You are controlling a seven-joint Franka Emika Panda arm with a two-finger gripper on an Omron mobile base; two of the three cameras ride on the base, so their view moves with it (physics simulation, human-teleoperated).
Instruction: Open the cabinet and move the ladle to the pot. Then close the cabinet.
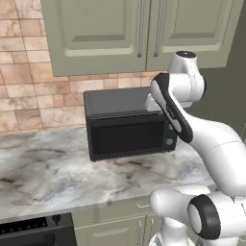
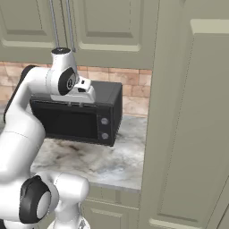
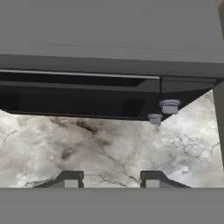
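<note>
Above the microwave (image 1: 127,125) — cabinet (image 1: 139,31) doors seemingly shut — end effector (image 3: 111,178) empty.

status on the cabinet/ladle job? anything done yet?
Nothing done: the cabinet doors are both shut. In hand: the gripper holds nothing, jaws apart, pointing down at the marble counter in front of the microwave. Left: open the cabinet, move the ladle to the pot, close up.

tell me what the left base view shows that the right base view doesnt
Left base view: a black appliance with a knob, set below the counter's edge.

Right base view: a tall sage-green panelled cabinet side standing right of the counter.

Both: the sage-green wall cabinet with doors shut and vertical silver bar handles, the black boxy microwave, the grey marbled counter, the tan brick backsplash and the white arm.
</note>
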